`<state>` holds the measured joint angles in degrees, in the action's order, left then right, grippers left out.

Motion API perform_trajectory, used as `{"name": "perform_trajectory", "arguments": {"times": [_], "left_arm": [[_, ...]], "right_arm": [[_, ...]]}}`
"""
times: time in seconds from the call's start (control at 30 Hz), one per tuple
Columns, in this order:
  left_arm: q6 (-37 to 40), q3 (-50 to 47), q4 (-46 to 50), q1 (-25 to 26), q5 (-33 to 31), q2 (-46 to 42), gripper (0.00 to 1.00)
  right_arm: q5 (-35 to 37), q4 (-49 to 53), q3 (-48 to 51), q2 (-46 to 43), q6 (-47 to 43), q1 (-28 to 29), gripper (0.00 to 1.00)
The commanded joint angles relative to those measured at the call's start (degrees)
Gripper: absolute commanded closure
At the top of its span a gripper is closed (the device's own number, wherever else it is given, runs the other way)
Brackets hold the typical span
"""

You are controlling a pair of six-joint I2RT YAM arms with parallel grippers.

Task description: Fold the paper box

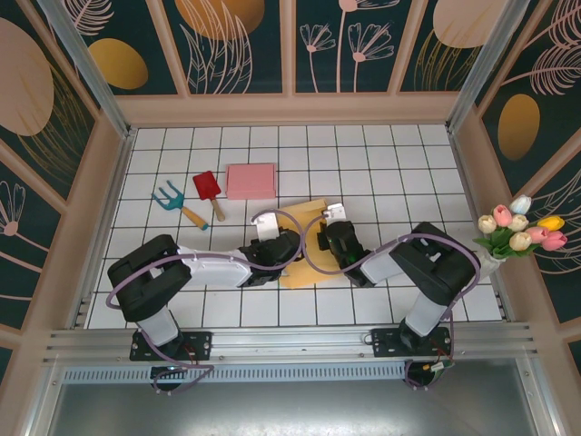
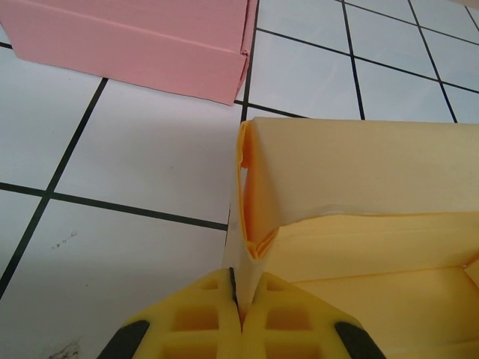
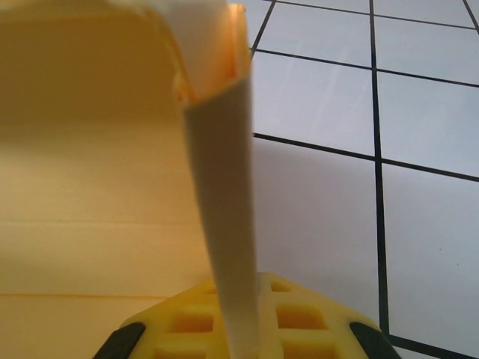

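Observation:
The yellow paper box [image 1: 304, 272] lies partly folded on the tiled table between the two arms. My left gripper [image 1: 289, 247] is at its left side and my right gripper [image 1: 329, 238] at its right side. In the left wrist view the left gripper [image 2: 243, 318] is shut on the lower edge of a raised, doubled-over side wall [image 2: 254, 194], with the box floor [image 2: 389, 299] to the right. From the right wrist camera, my right gripper [image 3: 243, 340] is shut on the opposite upright wall [image 3: 221, 209], and the box interior [image 3: 90, 149] is to the left.
A flat pink box [image 1: 251, 180] lies behind the yellow one and appears close by as the pink box [image 2: 135, 37]. A red trowel [image 1: 208, 189] and a blue hand rake [image 1: 172, 202] lie at the back left. Tulips [image 1: 519, 229] stand at the right wall.

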<state>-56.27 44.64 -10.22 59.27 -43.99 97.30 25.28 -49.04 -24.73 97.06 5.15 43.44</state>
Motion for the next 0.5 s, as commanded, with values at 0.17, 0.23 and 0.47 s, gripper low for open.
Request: {"name": "perform_trajectory", "arguments": {"times": [0.17,0.23,0.47], "left_arm": [[0.5,2.4,2.5,0.1,-3.2,0.6,1.0],[2.3,3.0,3.3,0.1,-4.3,0.5,1.0],[13.2,7.6,10.5,-1.8,-7.5,-0.8,0.98]], "right_arm": [[-0.8,1.2,3.4,-7.9,4.6,0.0,0.65],[-2.0,4.2,4.6,-12.9,6.7,0.3,0.62],[-2.9,27.4,6.4,-42.1,12.5,0.9,0.5]]}}
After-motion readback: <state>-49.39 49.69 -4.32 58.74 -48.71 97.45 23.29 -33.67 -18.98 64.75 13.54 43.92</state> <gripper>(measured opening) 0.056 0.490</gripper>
